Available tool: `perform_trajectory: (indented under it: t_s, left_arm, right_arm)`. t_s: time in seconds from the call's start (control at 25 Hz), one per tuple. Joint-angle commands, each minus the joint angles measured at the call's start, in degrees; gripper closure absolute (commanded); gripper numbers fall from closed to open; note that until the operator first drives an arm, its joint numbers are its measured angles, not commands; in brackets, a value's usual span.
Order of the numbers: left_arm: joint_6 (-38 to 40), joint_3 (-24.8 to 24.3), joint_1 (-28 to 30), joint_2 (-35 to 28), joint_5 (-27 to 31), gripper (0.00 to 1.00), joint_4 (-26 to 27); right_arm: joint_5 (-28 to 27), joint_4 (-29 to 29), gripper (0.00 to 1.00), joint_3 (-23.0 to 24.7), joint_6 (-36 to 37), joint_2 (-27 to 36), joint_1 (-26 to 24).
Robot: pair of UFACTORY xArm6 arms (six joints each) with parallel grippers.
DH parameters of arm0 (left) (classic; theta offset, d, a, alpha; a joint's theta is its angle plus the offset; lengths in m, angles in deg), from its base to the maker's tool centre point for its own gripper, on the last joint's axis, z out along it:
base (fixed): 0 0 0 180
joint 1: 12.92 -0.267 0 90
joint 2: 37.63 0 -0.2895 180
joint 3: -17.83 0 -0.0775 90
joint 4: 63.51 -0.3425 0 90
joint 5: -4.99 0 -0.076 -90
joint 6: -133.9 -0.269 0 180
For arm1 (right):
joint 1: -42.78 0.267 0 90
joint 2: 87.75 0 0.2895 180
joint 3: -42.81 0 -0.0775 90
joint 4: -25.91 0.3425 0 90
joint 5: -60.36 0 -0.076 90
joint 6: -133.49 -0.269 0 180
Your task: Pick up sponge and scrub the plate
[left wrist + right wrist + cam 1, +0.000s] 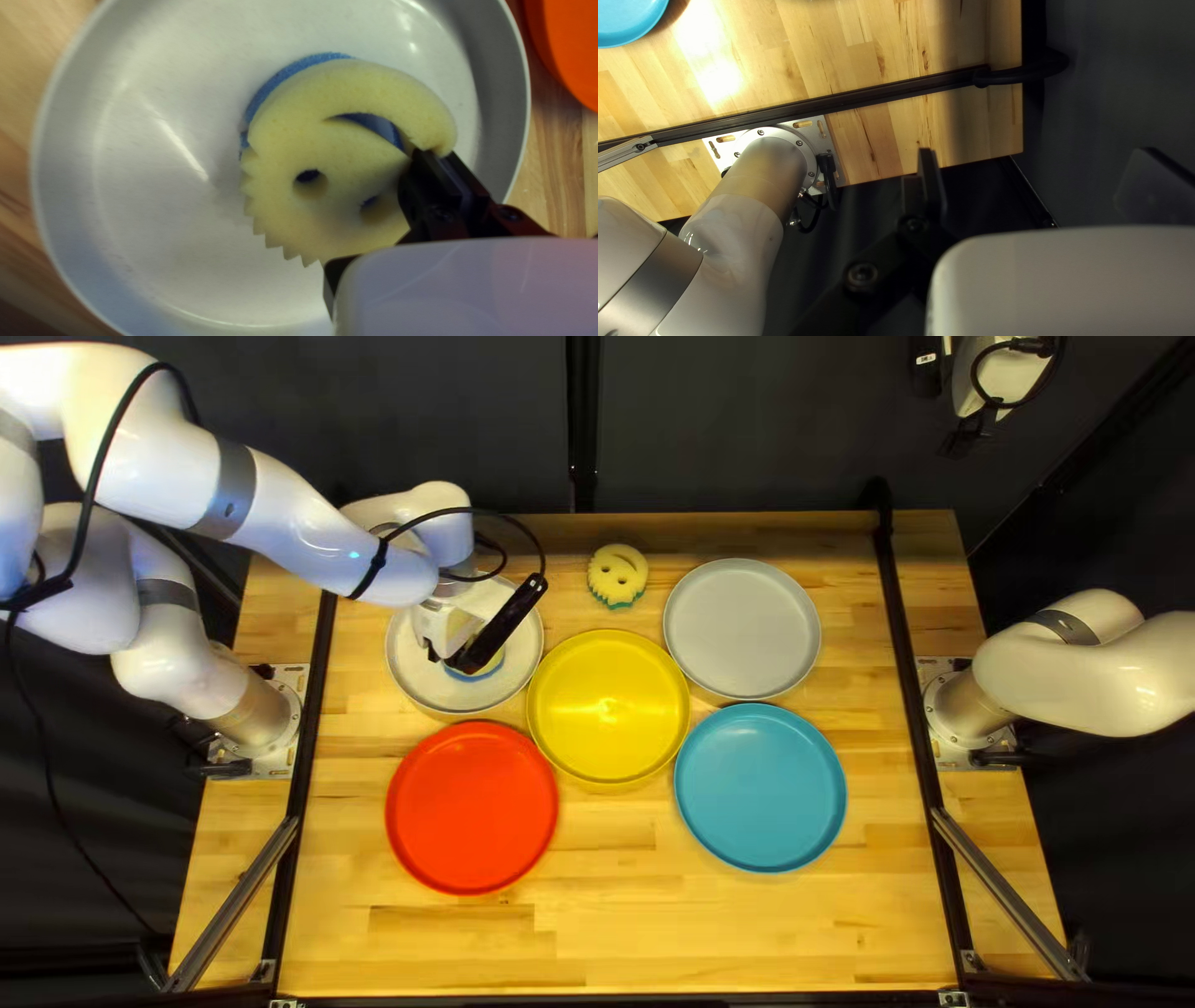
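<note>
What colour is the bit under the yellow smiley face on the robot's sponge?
Blue. The left wrist view shows that under layer best.

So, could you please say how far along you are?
The pickup looks done: my left gripper is shut on the blue-backed sponge. In hand is the scrubbing, with the sponge over the pale plate. Some or all scrubbing likely remains; the plate's surface does not show how much.

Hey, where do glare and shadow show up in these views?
Top left view: a small glint on the yellow plate. Left wrist view: bright streaks on the pale plate under the sponge, soft shading beside it. Right wrist view: strong glare on the tabletop near the blue plate.
</note>
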Motion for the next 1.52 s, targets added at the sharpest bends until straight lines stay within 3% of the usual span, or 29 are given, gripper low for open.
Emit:
perform_trajectory:
  t_s: [0.04, 0.64, 1.16, 1.52]
  left_arm:
    - [-0.5, -1.2, -2.3, -1.8, 1.5, 1.0, -0.8]
    - [-3.3, 8.6, -6.4, 6.6, 3.3, 1.0, -2.0]
    - [2.5, 4.7, 3.8, 2.4, 1.5, 1.0, 0.5]
    - [-1.7, 7.5, -0.4, 7.2, 0.2, 1.0, 0.4]
  right_arm:
    - [0.0, 0.0, 0.0, 0.0, 0.0, 0.0, 0.0]
    - [0.0, 0.0, 0.0, 0.0, 0.0, 0.0, 0.0]
    - [0.0, 0.0, 0.0, 0.0, 0.0, 0.0, 0.0]
    - [0.0, 0.0, 0.0, 0.0, 0.0, 0.0, 0.0]
